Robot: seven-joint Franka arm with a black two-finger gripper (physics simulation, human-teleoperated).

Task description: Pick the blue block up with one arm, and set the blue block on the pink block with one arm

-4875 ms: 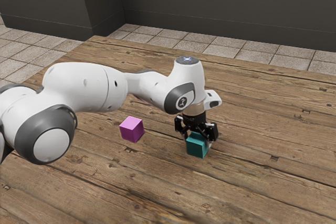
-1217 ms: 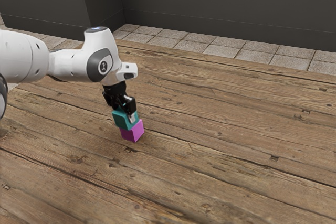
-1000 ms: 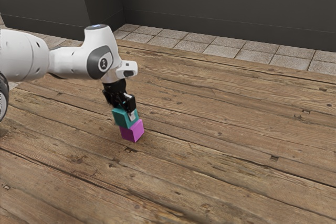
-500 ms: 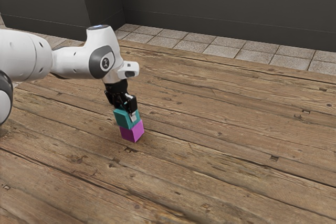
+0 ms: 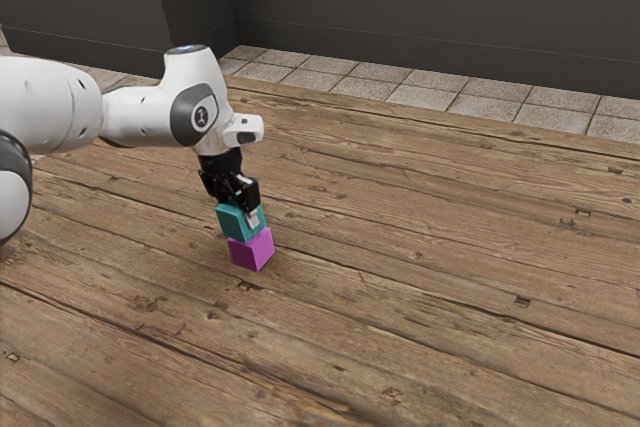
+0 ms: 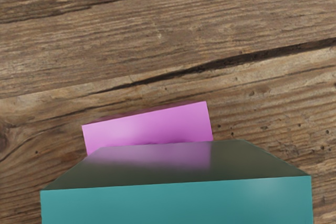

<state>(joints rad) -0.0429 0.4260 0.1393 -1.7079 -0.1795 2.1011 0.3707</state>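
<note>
- You had the gripper (image 5: 241, 212) clamped on the blue block (image 5: 233, 226), its fingers set narrow against two opposite sides.
- Nearly five seconds earlier that block stood on the table (image 5: 450, 267), at about 3 o'clock from the pink block (image 5: 252, 250). This time it rested on top of pink, offset a little toward 10 o'clock.
- Over the last half second hardly anything shifted.
- The blue block was a cube with no long axis. It sat level, twisted slightly off pink's edges.
</note>
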